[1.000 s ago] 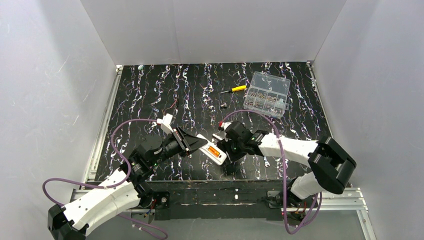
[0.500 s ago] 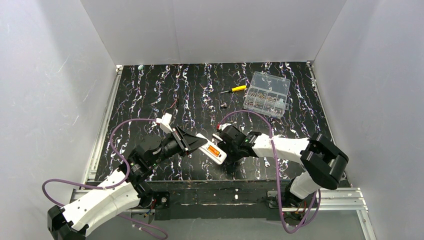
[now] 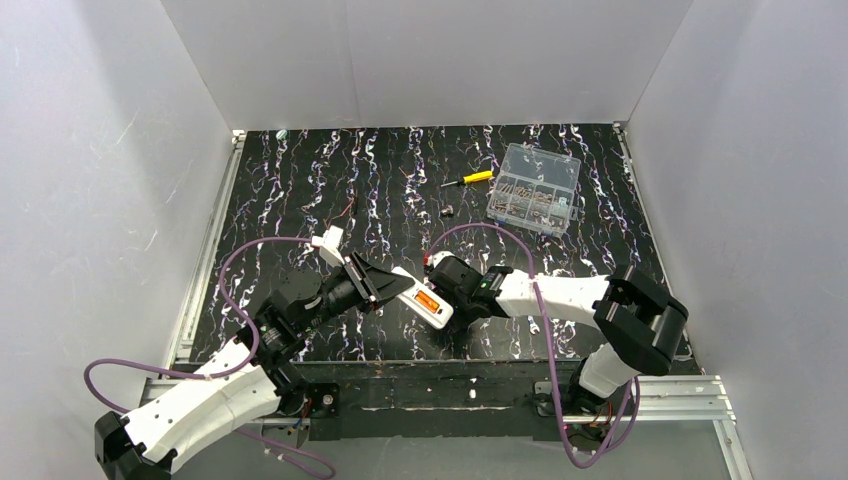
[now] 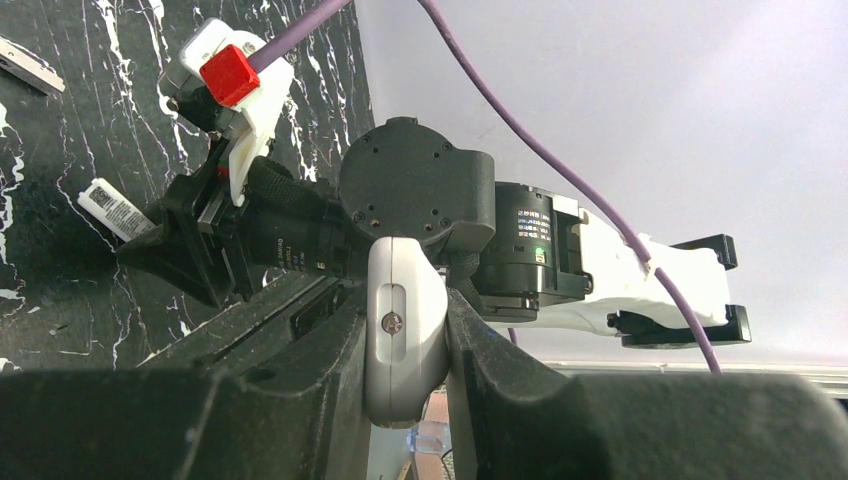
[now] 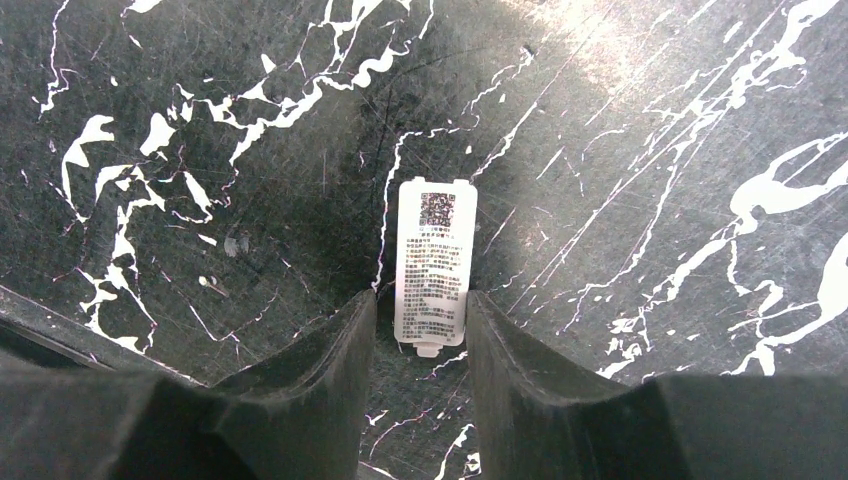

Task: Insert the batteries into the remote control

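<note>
My left gripper (image 3: 378, 284) is shut on the white remote control (image 3: 421, 298) and holds it back side up. An orange battery (image 3: 428, 302) lies in the remote's open compartment; I cannot tell whether there is a second one. In the left wrist view the remote's end (image 4: 404, 330) is clamped between my fingers. My right gripper (image 3: 442, 273) is open, low over the mat just right of the remote. In the right wrist view my gripper (image 5: 420, 305) straddles a small white labelled cover (image 5: 433, 250) lying flat on the mat; the cover also shows in the left wrist view (image 4: 115, 208).
A clear plastic compartment box (image 3: 534, 188) stands at the back right. A yellow-handled screwdriver (image 3: 470, 178) and a small dark piece (image 3: 448, 211) lie behind the grippers. White walls enclose the black marbled mat (image 3: 300, 190).
My right gripper has shifted a little left, closer to the remote, and its arm has followed. My left gripper and the remote have stayed put.
</note>
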`<state>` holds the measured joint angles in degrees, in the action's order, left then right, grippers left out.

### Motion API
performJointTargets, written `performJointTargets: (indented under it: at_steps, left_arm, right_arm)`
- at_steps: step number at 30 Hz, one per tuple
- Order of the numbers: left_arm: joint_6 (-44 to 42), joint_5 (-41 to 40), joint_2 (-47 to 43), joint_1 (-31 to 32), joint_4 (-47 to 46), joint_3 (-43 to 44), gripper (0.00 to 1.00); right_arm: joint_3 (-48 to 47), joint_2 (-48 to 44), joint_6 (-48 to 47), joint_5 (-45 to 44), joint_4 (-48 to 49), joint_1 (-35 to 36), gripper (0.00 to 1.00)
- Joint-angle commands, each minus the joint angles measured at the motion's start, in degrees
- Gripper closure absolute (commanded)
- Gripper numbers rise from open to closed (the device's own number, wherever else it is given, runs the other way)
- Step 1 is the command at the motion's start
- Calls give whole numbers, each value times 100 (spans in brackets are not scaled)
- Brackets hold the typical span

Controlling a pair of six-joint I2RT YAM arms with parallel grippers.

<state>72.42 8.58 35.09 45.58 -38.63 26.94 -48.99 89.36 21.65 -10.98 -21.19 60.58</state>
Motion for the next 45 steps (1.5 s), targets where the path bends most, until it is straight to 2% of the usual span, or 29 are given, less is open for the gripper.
performJointTargets:
  at_steps: [1, 20, 24, 27, 34, 38, 40, 45]
  left_arm:
    - [-35, 66, -121, 13, -391, 207, 100]
    - [-9, 49, -109, 21, -452, 154, 100]
    - [-9, 47, -101, 13, -443, 153, 100]
    - [-9, 52, -95, 12, -451, 149, 100]
    - [11, 63, -63, 18, -507, 143, 100]
    - [0, 48, -94, 15, -484, 140, 100]
    - [4, 37, -98, 16, -479, 129, 100]
    - [0, 39, -94, 19, -485, 135, 100]
  right_arm:
    - [-149, 66, -27, -157, -162, 72, 55]
    - [-85, 172, 68, -460, -427, 156, 60]
    - [-94, 225, 59, -539, -502, 176, 52]
    - [-101, 250, 67, -584, -534, 198, 52]
    - [-93, 259, 78, -599, -553, 231, 63]
    - [-89, 257, 114, -575, -566, 227, 65]
    - [-82, 245, 125, -564, -568, 230, 65]
    - [-61, 227, 178, -522, -583, 232, 56]
